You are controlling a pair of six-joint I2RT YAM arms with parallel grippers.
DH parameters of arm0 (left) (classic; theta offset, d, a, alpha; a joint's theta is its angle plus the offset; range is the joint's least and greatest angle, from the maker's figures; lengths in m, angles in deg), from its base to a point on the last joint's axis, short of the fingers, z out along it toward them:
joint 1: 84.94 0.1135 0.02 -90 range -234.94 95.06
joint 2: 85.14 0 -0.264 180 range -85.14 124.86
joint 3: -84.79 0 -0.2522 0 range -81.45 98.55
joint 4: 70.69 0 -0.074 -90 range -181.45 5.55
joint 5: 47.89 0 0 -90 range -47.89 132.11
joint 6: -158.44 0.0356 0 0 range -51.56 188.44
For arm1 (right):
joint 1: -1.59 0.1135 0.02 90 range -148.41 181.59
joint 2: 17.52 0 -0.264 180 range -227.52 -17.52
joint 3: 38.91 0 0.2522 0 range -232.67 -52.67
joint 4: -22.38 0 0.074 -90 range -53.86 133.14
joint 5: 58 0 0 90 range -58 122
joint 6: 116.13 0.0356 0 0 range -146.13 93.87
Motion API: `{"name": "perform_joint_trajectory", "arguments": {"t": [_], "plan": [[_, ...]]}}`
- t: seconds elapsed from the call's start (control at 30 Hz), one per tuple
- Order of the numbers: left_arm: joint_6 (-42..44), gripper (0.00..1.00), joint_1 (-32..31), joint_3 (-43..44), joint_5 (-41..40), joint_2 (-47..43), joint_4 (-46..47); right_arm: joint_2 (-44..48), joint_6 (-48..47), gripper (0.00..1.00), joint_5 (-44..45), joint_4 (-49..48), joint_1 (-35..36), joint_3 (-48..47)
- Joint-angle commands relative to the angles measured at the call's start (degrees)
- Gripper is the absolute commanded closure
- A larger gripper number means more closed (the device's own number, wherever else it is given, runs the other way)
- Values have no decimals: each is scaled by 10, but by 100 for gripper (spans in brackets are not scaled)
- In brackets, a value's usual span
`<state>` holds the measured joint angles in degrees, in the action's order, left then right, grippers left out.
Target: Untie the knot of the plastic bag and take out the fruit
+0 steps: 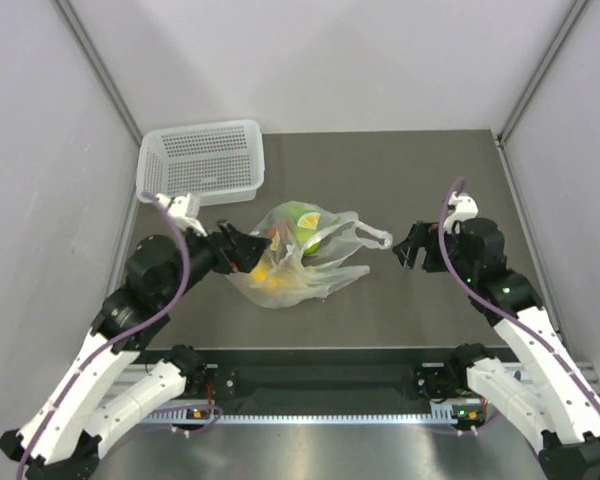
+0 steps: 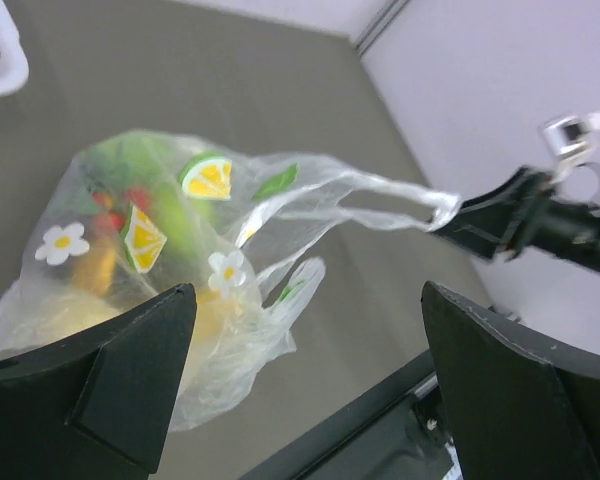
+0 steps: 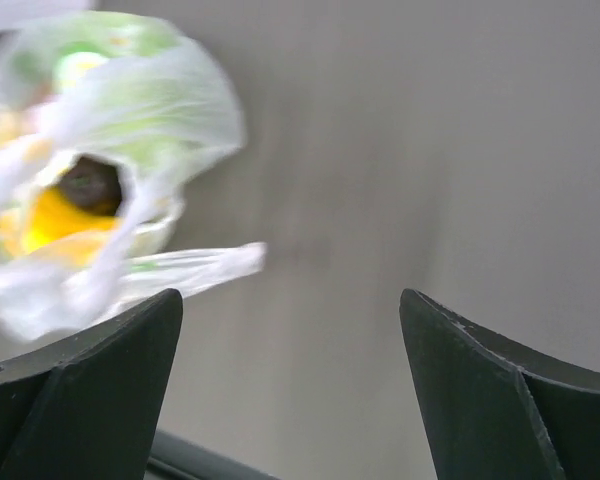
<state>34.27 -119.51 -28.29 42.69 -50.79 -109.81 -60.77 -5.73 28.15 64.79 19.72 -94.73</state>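
The plastic bag (image 1: pixel 302 265) holding the fruit (image 1: pixel 302 220) lies on the bench (image 1: pixel 410 170) at the tips of the left pincer (image 1: pixel 243 250), which is spread wide. One handle loop (image 1: pixel 372 236) runs lengthwise toward the right pincer (image 1: pixel 408 246), the nearer one. That pincer is also spread and empty. Its wrist view is blurred, and no knot can be made out.

Printed plastic bag (image 1: pixel 325 268), fruit (image 1: pixel 302 221) inside
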Motion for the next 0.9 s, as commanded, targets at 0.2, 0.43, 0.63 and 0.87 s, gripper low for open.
{"name": "perform_joint_trajectory", "arguments": {"t": [0.2,0.43,0.63,0.87], "plan": [[27,1,-2,27,35,136,-34,-32,-144,2,-59,53,15,-221],[17,2,-2,28,12,122,-56,-358,-251,0,-79,171,36,-572],[11,2,-3,5,-17,73,-82,-590,-324,0,-108,266,100,-778],[13,2,-2,-7,-26,35,-103,-772,-379,0,-137,340,169,-880]]}}
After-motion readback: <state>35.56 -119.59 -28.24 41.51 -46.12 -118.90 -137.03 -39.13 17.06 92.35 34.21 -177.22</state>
